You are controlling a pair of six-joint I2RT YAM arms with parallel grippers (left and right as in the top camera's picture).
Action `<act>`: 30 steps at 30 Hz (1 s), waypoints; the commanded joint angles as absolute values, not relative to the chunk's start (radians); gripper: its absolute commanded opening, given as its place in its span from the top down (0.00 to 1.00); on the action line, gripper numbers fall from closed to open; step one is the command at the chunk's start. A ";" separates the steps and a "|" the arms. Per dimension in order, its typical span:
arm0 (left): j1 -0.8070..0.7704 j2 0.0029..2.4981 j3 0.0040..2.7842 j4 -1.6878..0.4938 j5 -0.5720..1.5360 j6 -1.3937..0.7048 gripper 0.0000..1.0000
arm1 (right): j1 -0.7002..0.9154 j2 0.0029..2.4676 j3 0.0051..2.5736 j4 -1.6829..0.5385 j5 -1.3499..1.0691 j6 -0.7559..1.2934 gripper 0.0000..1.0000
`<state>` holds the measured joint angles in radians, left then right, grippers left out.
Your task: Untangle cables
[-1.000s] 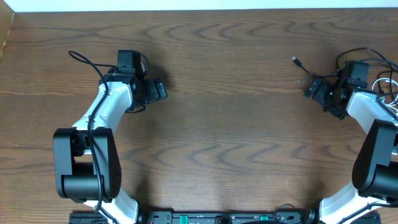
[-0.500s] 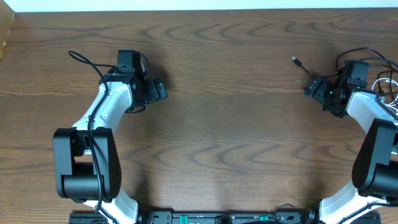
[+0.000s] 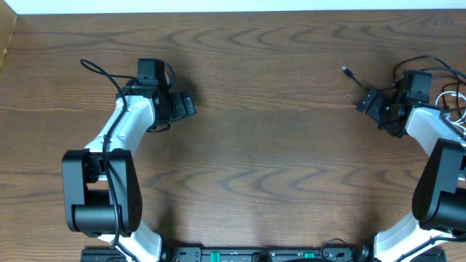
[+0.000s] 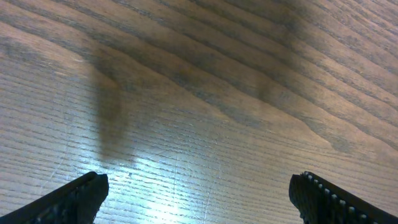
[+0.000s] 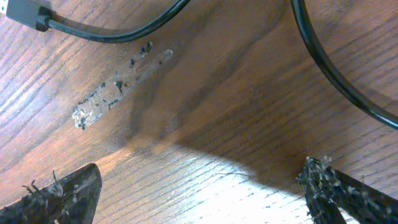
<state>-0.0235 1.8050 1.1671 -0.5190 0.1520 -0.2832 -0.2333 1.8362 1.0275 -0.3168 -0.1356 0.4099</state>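
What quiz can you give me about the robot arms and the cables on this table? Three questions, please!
1. Pick one: the black cable ends in a plug. Which gripper is it nearest?
A) the left gripper
B) the right gripper
C) equally near both
2. True or false: the left gripper is holding a cable.
3. Fill in the gap: the jaws of both grippers stand ____, with nothing between them.

Key: 1 B; 2 false; 3 open.
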 commanded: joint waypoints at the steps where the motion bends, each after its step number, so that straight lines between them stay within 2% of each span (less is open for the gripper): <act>1: -0.037 1.796 1.161 -0.522 0.149 -0.266 0.02 | -0.228 1.882 1.005 -0.332 -0.164 0.433 0.01; 14: -0.097 1.537 1.161 -0.522 0.149 -0.266 0.02 | -0.228 1.882 1.005 -0.332 -0.164 0.433 0.01; 25: -0.097 1.441 1.161 -0.523 0.148 -0.266 0.02 | -0.228 1.882 1.005 -0.332 -0.164 0.433 0.01; 27: -0.098 1.412 1.150 -0.520 0.093 -0.219 0.02 | -0.228 1.882 1.005 -0.332 -0.164 0.433 0.01; 30: -0.098 1.380 1.083 -0.457 0.093 -0.213 0.02 | -0.228 1.882 1.005 -0.332 -0.163 0.433 0.01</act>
